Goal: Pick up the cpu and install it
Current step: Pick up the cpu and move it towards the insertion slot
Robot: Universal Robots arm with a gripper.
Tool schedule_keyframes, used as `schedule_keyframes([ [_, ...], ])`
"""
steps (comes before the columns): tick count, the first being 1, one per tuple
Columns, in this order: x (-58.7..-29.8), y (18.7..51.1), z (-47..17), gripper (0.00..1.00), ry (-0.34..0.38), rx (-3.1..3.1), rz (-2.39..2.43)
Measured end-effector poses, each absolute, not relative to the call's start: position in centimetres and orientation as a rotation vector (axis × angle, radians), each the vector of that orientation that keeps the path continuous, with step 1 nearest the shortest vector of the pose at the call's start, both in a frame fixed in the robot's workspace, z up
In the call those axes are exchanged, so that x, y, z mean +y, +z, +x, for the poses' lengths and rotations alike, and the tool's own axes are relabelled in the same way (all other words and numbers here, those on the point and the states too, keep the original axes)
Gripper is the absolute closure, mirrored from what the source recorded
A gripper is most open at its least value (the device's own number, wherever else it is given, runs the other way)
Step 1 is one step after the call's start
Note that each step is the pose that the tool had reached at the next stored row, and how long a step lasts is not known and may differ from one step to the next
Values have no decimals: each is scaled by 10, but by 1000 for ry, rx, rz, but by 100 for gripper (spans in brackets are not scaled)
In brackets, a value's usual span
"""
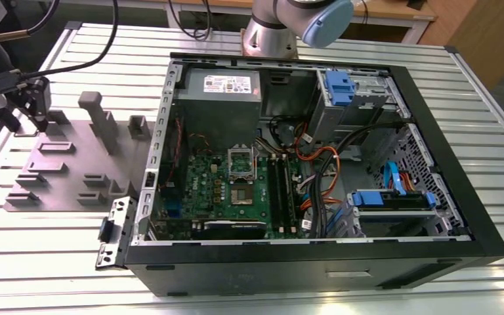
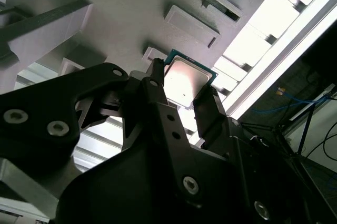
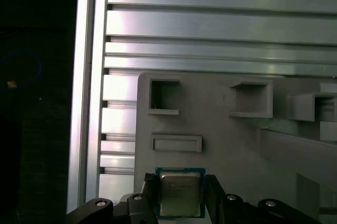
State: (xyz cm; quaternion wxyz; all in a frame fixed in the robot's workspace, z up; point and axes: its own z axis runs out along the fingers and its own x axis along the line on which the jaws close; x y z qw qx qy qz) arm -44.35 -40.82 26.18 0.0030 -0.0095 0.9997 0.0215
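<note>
The cpu (image 2: 185,79) (image 3: 180,196) is a small square chip with a silvery top and a green rim. It sits between the two black fingers of my gripper (image 2: 184,88) (image 3: 180,195), which press on its opposite edges. It is held just over a corner of the grey plastic tray (image 2: 131,8) (image 3: 237,145). In the exterior view my gripper (image 1: 26,123) hangs at the far left corner of that tray (image 1: 68,177). The green motherboard (image 1: 234,197) with its silver socket frame (image 1: 241,162) lies inside the open computer case, well to the exterior view's right of the gripper.
The black computer case (image 1: 475,236) lies open on a slatted aluminium table (image 1: 42,262), with cables, blue drive bays (image 1: 390,199) and a power supply (image 1: 221,88) inside. Raised blocks (image 1: 102,121) stand on the tray. The arm's base (image 1: 274,33) is behind the case.
</note>
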Motion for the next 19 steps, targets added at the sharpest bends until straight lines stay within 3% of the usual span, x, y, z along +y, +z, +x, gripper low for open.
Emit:
schedule_keyframes([
  [19,-408,266,-444,53,67,3135,-30],
])
